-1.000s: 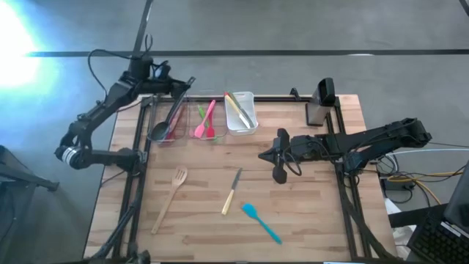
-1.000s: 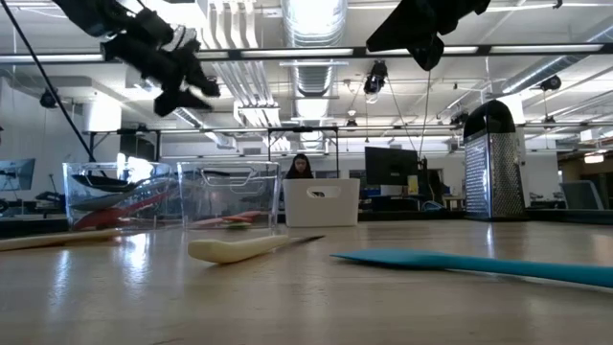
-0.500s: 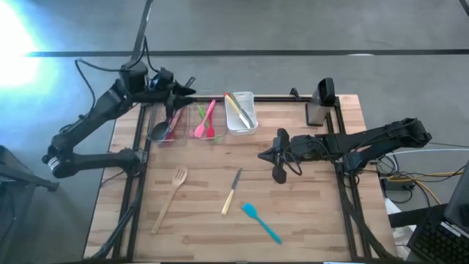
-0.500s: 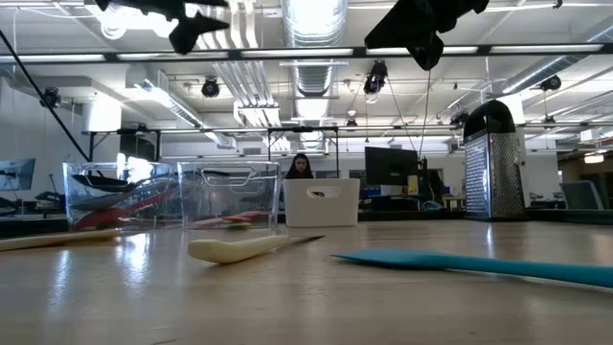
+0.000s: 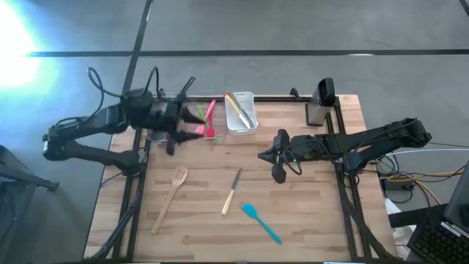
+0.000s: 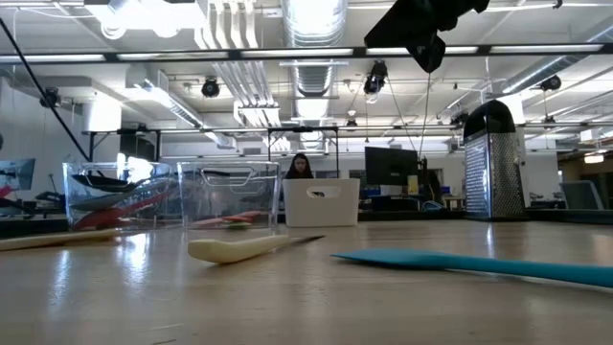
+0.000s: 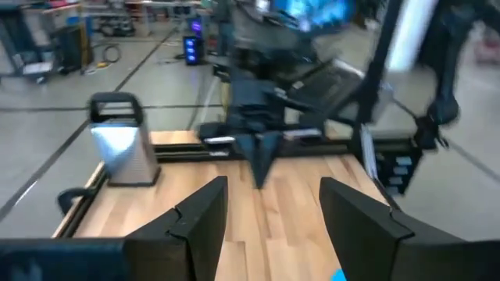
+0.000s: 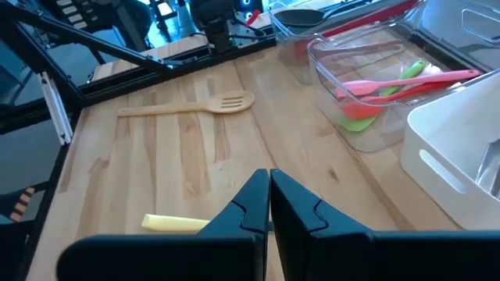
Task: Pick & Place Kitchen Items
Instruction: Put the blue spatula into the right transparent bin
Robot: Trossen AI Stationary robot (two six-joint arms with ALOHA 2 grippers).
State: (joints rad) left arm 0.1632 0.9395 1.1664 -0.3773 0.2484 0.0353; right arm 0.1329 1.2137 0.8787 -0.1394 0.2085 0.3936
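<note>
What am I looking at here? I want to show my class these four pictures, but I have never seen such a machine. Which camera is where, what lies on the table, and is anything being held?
These are two dark robot arms at a wooden table. One picture looks straight down, one looks level across the tabletop, and one camera sits on each arm's wrist.

The left claw is open and empty, near the clear bins at the back. The right claw is shut on nothing, hovering over the middle.

Loose on the table lie a wooden slotted spoon, a cream-handled knife and a teal spatula. The clear bins hold red, black, pink and green utensils; a white bin holds more. A metal grater stands at the back.
</note>
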